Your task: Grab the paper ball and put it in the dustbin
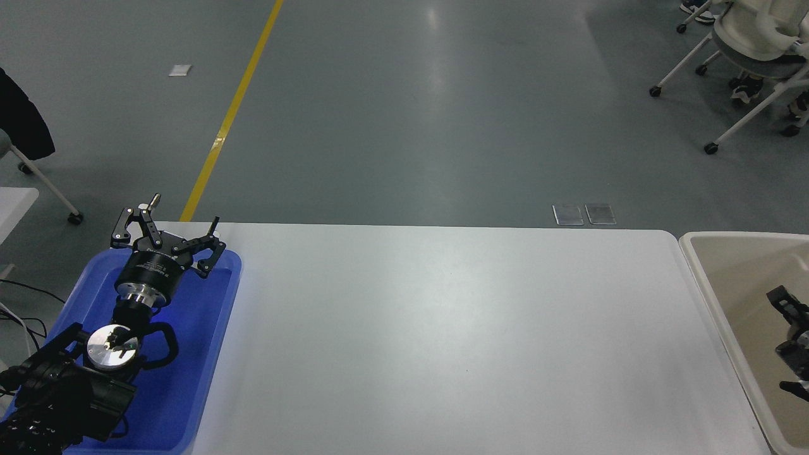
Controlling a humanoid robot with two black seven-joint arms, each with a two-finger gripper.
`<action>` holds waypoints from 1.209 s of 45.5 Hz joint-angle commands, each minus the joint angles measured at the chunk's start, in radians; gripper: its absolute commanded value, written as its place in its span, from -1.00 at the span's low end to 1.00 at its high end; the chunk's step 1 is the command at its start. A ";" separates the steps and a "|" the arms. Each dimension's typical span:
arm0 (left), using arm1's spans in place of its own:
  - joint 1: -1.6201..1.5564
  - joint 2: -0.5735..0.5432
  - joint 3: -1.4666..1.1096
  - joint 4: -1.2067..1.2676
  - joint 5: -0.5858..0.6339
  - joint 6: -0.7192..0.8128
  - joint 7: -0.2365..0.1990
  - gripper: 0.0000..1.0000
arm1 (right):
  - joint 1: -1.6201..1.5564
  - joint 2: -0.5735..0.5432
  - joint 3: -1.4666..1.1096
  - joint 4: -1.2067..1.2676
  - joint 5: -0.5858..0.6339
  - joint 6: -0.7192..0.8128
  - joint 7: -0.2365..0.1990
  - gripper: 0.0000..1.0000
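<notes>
Head view shows the right black gripper [790,325] over the cream-white rectangular plastic dustbin [698,268] off the white counter's [442,328] right edge, mostly cut off by the frame; whether its fingers are released I cannot tell. No tan crumpled paper ball is visible. Judged, this is the drop step; next calls for confirming release and lifting clear. The left black gripper [167,237], fingers spread and holding nothing, is parked over the shallow blue plastic tray [208,354] at the near-left corner.
</notes>
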 commanded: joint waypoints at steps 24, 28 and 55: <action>-0.001 0.001 0.000 0.000 0.000 0.002 0.000 1.00 | 0.239 0.062 0.652 0.268 -0.001 0.004 0.094 1.00; 0.000 -0.001 0.000 0.000 0.000 0.002 0.000 1.00 | 0.191 0.024 0.812 0.379 -0.007 0.004 0.134 1.00; 0.000 0.001 0.000 0.000 0.000 0.000 0.000 1.00 | -0.255 0.064 1.252 0.630 -0.020 0.104 0.622 1.00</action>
